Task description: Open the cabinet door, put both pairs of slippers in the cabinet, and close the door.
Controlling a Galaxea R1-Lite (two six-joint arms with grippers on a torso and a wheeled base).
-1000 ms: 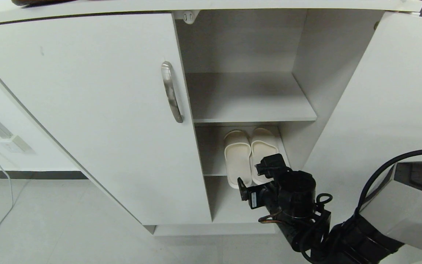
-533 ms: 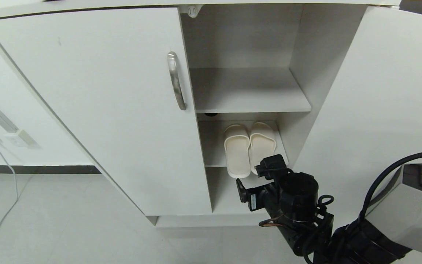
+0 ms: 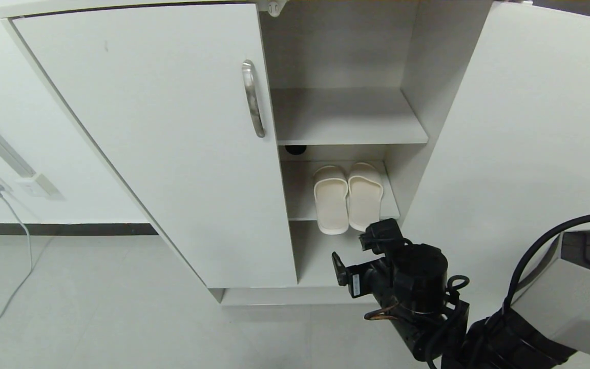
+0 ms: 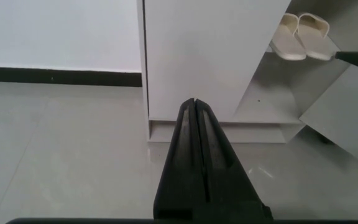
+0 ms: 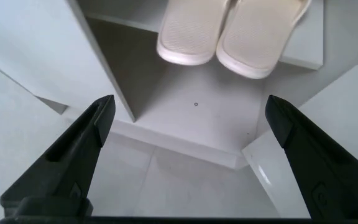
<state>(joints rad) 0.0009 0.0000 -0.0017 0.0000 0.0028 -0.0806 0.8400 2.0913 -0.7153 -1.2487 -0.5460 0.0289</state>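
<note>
Cabinet (image 3: 413,61): fills the upper frame; its right half stands open, and the left door (image 3: 162,143) is shut.
Open door (image 3: 530,128): swung out at frame right. It is probably a light, stiff panel, best pushed on its face near the free edge.
Slippers (image 3: 349,197): one cream pair lies side by side on the middle shelf (image 3: 297,195) at frame centre, heels over its front edge. They are likely light, soft foam, best pinched at the paired heels.
Right end effector (image 5: 189,106): spread wide and empty, lower centre, before the bottom compartment.
Left end effector (image 4: 194,107): pressed closed and empty, over the floor (image 4: 61,155).
</note>
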